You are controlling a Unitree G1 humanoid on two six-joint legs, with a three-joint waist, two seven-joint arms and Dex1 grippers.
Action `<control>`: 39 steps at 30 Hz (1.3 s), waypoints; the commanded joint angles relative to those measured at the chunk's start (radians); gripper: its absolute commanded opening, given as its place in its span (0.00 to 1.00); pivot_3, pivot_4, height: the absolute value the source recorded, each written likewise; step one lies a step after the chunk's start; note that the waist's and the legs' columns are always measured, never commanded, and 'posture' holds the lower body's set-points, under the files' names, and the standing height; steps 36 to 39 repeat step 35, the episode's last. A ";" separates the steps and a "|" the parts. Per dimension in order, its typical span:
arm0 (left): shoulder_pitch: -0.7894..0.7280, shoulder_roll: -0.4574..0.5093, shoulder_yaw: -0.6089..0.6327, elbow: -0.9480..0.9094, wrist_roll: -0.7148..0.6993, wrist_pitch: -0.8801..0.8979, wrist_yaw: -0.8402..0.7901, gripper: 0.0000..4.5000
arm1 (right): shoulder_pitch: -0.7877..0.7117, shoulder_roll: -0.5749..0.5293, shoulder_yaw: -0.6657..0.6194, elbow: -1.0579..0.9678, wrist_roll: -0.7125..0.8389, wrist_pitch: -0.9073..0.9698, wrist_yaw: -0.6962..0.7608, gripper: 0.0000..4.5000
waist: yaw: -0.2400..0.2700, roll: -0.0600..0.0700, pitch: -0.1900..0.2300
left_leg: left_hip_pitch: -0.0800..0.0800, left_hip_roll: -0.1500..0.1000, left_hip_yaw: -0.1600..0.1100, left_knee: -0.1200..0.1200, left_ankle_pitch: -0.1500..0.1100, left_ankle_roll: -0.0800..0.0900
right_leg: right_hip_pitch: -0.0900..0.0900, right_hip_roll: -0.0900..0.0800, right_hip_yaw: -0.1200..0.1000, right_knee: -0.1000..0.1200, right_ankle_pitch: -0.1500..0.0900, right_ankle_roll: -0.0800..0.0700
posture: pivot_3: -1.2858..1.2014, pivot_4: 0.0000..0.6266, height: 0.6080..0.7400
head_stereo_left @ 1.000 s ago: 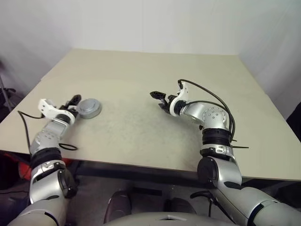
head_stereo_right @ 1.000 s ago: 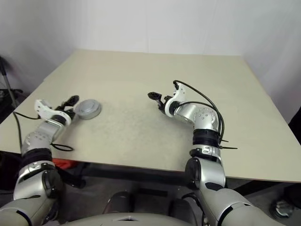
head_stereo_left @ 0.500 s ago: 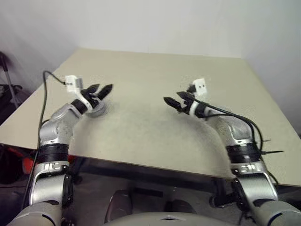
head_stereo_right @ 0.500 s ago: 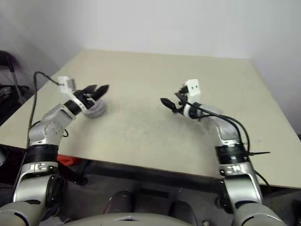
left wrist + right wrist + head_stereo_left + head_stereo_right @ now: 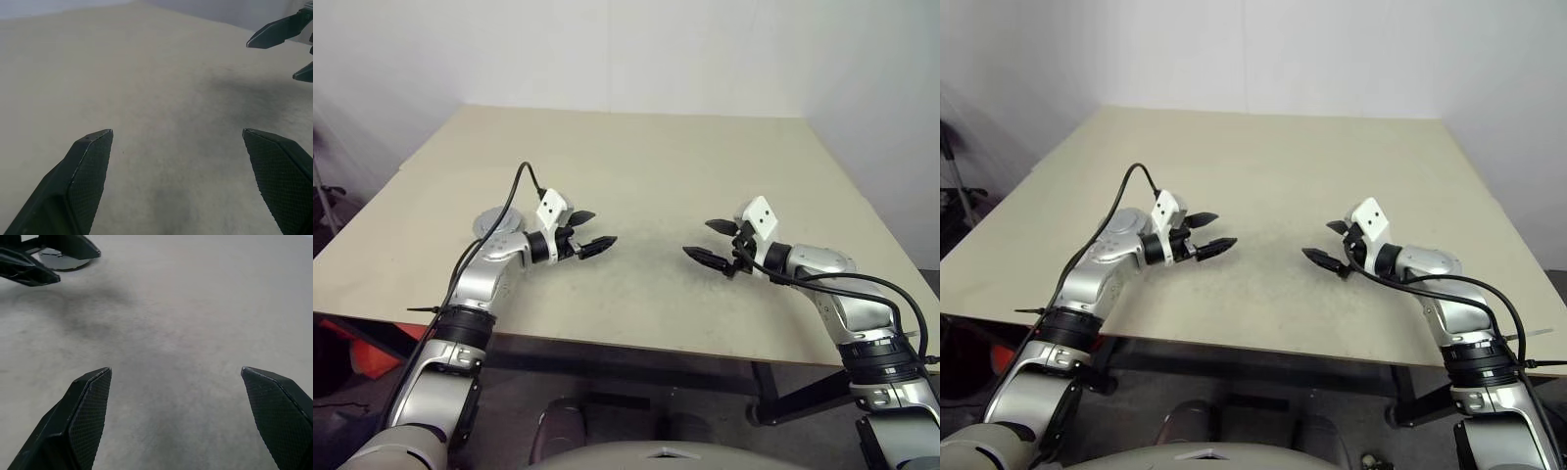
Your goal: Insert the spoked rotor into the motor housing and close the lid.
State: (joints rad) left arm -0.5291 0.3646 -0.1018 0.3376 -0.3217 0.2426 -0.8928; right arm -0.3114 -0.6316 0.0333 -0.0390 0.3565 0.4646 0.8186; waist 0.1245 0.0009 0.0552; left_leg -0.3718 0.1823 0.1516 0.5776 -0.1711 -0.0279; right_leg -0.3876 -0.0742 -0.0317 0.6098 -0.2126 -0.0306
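Left eye view: the round grey metal motor housing (image 5: 497,221) with its lid on sits on the beige surface (image 5: 636,166), partly hidden behind the left arm. The left pincer (image 5: 589,231) hovers just right of the housing, fingers spread wide, empty. The right pincer (image 5: 713,241) faces it, well apart from the housing, equally wide and empty.

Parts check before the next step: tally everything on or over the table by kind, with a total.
Round grey metal housing, partly hidden behind the left arm: 1
Grippers, both open and empty: 2, the left gripper and the right gripper
Total: 3
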 commanded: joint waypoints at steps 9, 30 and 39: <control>-0.009 -0.049 0.003 0.013 0.051 -0.055 0.010 0.99 | -0.023 0.038 -0.030 -0.020 -0.026 -0.027 -0.057 0.97 | 0.000 0.000 0.000 | 0.002 0.000 0.000 0.000 -0.002 0.004 | 0.001 0.000 0.000 0.000 0.000 0.000 | 0.52 0.00 1.00; 0.004 -0.094 0.016 0.020 0.057 -0.059 0.031 0.99 | -0.047 0.045 -0.034 0.003 -0.062 -0.018 -0.073 0.97 | 0.000 0.000 0.000 | 0.001 0.000 0.000 0.000 -0.003 0.006 | 0.001 0.000 0.001 -0.001 0.000 -0.001 | 0.52 0.00 1.00; -0.005 -0.093 0.016 0.025 0.061 -0.058 0.025 0.99 | -0.049 0.052 -0.025 0.007 -0.066 -0.020 -0.069 0.97 | 0.000 0.000 0.000 | 0.002 0.000 0.000 0.000 -0.004 0.006 | 0.001 0.000 0.001 -0.001 0.000 -0.001 | 0.52 0.00 1.00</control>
